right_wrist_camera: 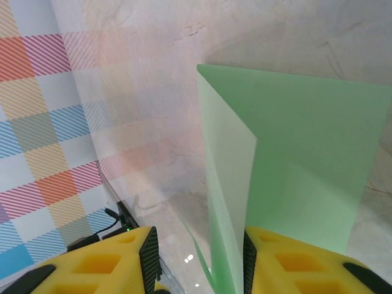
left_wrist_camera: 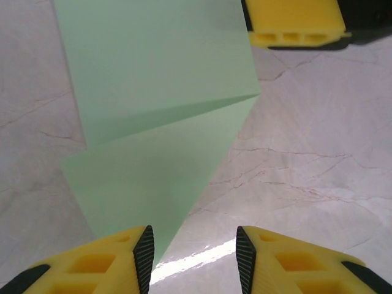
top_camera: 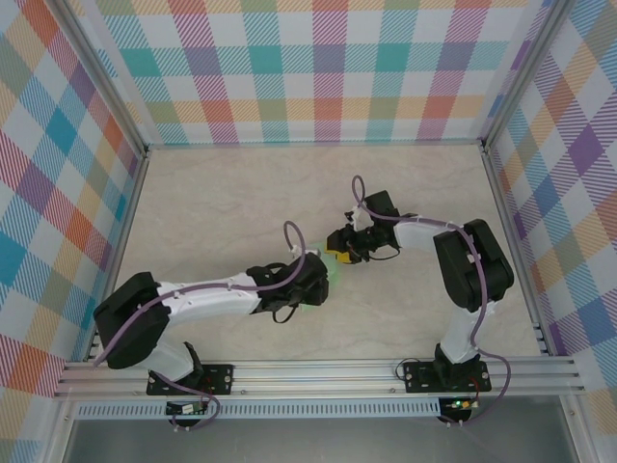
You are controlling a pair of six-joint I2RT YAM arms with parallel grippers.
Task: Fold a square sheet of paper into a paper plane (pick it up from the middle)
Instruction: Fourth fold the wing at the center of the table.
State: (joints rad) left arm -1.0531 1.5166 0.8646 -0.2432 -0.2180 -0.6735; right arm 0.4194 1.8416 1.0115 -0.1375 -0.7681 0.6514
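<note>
The paper plane [left_wrist_camera: 153, 92] is a light green folded sheet with one diagonal crease, over the marble table in the left wrist view. Its lower tip reaches the left-hand pad of my left gripper [left_wrist_camera: 195, 245], which is open with bare table between the fingers. A yellow finger of the right gripper [left_wrist_camera: 294, 24] rests at the sheet's far edge. In the right wrist view the paper [right_wrist_camera: 306, 141] rises folded between the jaws of my right gripper [right_wrist_camera: 197, 251], against the right-hand pad, with a clear gap to the other pad. From above, both grippers [top_camera: 326, 275] [top_camera: 339, 253] meet mid-table.
Plaid walls [top_camera: 328, 68] enclose the table [top_camera: 231, 193] on three sides, with aluminium rails [top_camera: 318, 376] along the near edge by the arm bases. In the right wrist view, the plaid wall [right_wrist_camera: 37, 92] and a cabled base with a green light [right_wrist_camera: 122, 223] lie behind.
</note>
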